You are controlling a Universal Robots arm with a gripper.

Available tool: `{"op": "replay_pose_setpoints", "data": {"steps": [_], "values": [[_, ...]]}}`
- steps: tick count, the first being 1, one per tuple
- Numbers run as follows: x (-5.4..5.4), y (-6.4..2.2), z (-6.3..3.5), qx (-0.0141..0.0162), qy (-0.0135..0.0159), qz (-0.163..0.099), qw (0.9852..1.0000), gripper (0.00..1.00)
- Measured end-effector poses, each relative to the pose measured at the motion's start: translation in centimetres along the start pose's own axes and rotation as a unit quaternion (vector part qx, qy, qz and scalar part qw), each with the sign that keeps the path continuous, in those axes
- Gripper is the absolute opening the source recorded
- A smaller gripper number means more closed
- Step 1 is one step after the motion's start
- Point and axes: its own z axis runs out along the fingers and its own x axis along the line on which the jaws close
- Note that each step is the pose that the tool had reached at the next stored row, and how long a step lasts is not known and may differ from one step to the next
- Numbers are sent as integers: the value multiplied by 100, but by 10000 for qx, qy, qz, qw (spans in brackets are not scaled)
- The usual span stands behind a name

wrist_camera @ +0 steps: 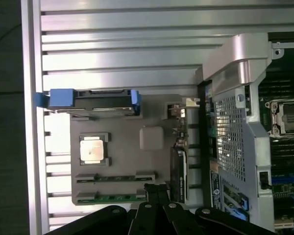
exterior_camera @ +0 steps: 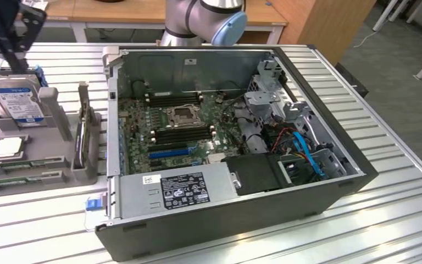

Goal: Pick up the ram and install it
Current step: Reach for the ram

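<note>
Two ram sticks lie flat in slots at the front of a grey holder (exterior_camera: 53,170): a green one (wrist_camera: 112,197) and a darker one (wrist_camera: 115,177) beside it. In the exterior view they are thin strips (exterior_camera: 20,164) on the holder at that view's left. My gripper (wrist_camera: 153,192) hangs high above the holder, its black fingers shut together with nothing between them; the tips appear just beside the end of the green ram. In the exterior view the gripper (exterior_camera: 6,38) is up at the far left, over the hard drive. The open computer case (exterior_camera: 123,143) shows the motherboard's memory slots (exterior_camera: 183,133).
The holder also carries a blue-labelled hard drive (exterior_camera: 20,102), a processor chip (exterior_camera: 7,147) and a card standing on edge (exterior_camera: 85,137). The case has a power supply (exterior_camera: 178,190) at the front and blue cables (exterior_camera: 306,154) at the exterior view's right. A slatted metal table (exterior_camera: 387,220) lies beneath.
</note>
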Motion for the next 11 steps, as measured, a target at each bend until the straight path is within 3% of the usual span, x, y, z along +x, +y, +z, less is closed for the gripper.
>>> {"op": "replay_pose_setpoints", "data": {"steps": [6,11], "values": [[270,-20,-7,0,0,0,10000,11],[283,-21,-7,-1,-1,0,10000,11]]}}
